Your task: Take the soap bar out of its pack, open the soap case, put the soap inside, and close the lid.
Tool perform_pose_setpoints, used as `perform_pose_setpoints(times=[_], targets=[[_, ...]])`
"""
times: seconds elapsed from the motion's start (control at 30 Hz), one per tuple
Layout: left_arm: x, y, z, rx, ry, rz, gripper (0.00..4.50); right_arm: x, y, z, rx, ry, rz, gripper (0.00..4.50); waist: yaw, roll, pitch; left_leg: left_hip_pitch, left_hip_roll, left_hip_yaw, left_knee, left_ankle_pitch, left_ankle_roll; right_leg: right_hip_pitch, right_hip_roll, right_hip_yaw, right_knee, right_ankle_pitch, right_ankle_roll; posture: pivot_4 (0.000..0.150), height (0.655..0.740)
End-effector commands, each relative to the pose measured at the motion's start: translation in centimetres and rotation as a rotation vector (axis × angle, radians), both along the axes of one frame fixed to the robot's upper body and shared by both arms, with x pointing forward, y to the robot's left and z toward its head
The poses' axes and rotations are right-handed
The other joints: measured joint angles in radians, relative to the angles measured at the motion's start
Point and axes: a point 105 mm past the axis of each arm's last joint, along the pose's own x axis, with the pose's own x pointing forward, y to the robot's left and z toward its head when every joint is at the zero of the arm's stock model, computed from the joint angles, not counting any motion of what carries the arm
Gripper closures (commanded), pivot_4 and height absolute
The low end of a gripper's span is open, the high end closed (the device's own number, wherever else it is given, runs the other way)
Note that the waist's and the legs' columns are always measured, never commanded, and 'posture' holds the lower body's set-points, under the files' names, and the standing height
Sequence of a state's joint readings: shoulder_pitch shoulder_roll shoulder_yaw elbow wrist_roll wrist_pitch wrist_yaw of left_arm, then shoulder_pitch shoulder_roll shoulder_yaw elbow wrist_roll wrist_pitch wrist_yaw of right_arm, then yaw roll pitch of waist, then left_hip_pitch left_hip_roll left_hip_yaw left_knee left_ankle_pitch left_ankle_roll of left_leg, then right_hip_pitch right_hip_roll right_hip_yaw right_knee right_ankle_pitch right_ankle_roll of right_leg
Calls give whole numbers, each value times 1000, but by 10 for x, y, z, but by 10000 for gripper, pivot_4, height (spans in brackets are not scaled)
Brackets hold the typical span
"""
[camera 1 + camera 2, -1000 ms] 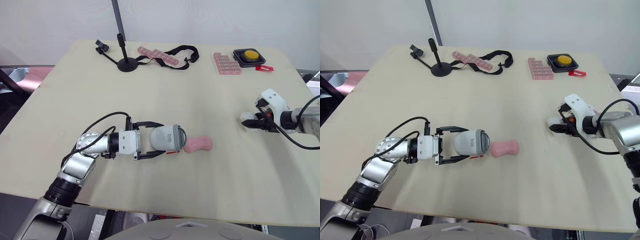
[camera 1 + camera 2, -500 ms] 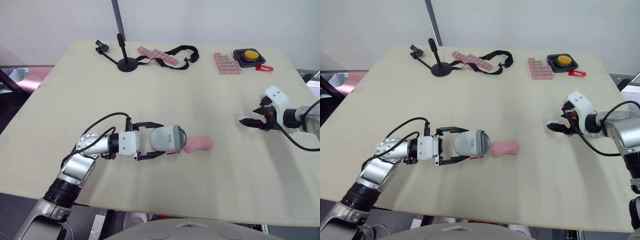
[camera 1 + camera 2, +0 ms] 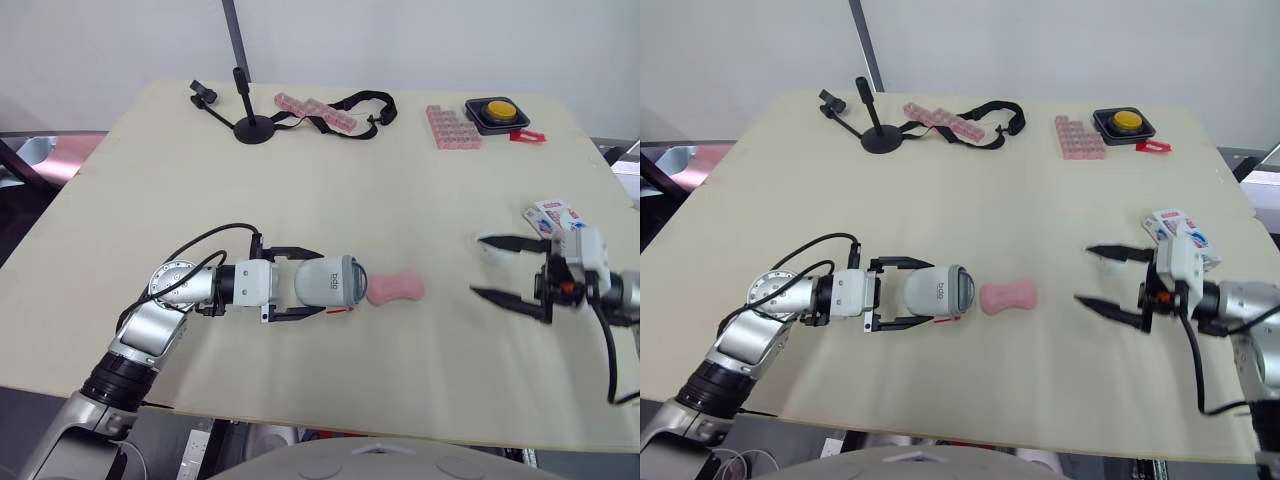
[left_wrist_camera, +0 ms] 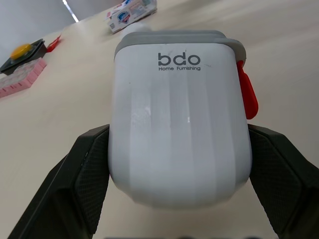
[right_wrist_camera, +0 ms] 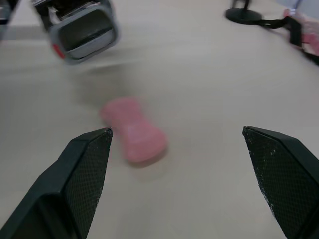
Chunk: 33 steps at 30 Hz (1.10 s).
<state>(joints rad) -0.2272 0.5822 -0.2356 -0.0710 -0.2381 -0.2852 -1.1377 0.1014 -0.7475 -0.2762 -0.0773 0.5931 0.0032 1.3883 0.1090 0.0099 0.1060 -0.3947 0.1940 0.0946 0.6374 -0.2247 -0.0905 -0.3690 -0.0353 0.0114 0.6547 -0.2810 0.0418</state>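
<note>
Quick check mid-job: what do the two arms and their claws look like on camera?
Both arms are silver-grey metal with white wrist housings and looping black cables. The left claw and right claw each have two slim black fingers with cross-hatched pads. A small red mark sits on the right wrist.

The letters "bdo" are printed in dark grey on the white ribbed side of the soap case (image 4: 179, 124), close to its grey-rimmed end. Directly beneath them, in much smaller type, the words "Home Furnishing" are set. In the head views the mark is seen on the upper side of the case, and there only "bdo" can be made out. The soap pack (image 3: 555, 215), which lies on the table (image 3: 400, 150) near its right edge, is printed in blue and red on white, but its lettering is too small to be read.
</note>
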Motion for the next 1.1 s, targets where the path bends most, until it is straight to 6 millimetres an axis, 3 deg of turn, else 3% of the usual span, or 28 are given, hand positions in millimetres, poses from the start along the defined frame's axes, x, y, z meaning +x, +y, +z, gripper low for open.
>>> perform_pose_setpoints(times=[0.03,0.23,0.5,0.73,1.1], targets=[[2,6,7,10,-10,-5,10315,-22,17,4,55,-12,125,402,-9,0,0,1,1,0,0,0,0,0,0,0,0,0,0,1500,7400],[3,18,6,85,59,-21,10315,-33,25,2,72,-48,197,402,-35,1,0,3,1,0,0,-1,4,1,0,1,2,0,-1,1500,7400],[0,30,7,246,215,-66,10315,-26,27,-7,26,-79,219,402,-34,1,-1,3,1,0,0,-1,5,1,0,0,2,-1,-1,1500,7400],[0,22,7,399,275,-59,10315,-19,29,-9,30,-73,191,402,-35,2,-1,3,0,0,0,-1,5,1,-1,-1,2,-1,-2,1500,7400],[4,9,9,587,222,-26,10315,-20,31,-13,30,-60,175,402,-35,2,-1,2,-1,0,0,1,2,1,-2,-1,2,-2,-3,1500,7400]])
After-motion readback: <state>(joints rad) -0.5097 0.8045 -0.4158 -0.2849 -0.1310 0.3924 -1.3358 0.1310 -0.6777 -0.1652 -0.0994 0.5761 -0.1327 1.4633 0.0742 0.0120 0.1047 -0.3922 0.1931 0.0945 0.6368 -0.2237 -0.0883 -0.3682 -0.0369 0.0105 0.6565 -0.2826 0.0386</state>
